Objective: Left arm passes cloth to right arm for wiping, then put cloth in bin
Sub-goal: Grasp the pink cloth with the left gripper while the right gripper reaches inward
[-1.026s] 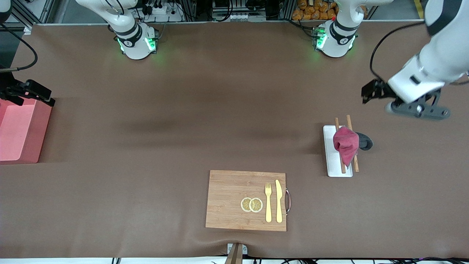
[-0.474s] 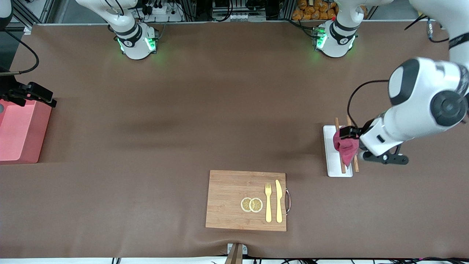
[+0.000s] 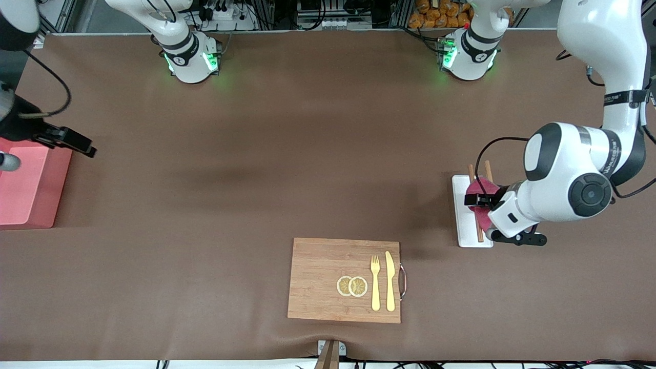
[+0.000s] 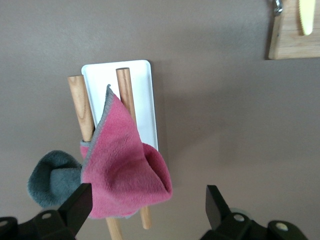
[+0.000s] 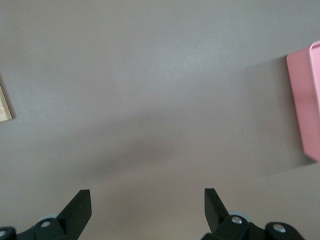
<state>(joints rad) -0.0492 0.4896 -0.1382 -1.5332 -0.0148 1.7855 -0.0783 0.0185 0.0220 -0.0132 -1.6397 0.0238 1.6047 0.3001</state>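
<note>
I'm seeing the brown surface (image 3: 256,169) running the full width of the front view, lightly creased, with both arm bases glowing green along its top edge and cables and rack hardware sitting past that edge.

At the right arm's end, the pink bin (image 3: 25,189) is sitting on the surface, cut off by the frame edge. The right tool (image 5: 148,210) is hanging over bare surface just beside the bin; its fingers are standing wide apart and gripping nothing. The right wrist view is catching one pink wall of the bin and a sliver of the wooden board (image 3: 344,280).

Mid-surface, nearer the front camera, the board is lying flat. On it I'm reading two lemon slices (image 3: 352,286) touching each other, then a yellow fork (image 3: 375,283) and a yellow knife (image 3: 390,281) side by side, with a metal handle on the board's edge.

Toward the left arm's end, a white tray (image 3: 465,225) is carrying two wooden sticks (image 4: 80,107) lying lengthwise. The cloth (image 4: 122,167) is draping over the sticks, maroon part on the tray, grey part spilling off onto the surface.

The left tool (image 4: 149,210) is hovering right over the cloth, fingers spread wide either side of the maroon bulk, not yet pinching it. The left arm's wrist is hiding most of the cloth in the front view.
</note>
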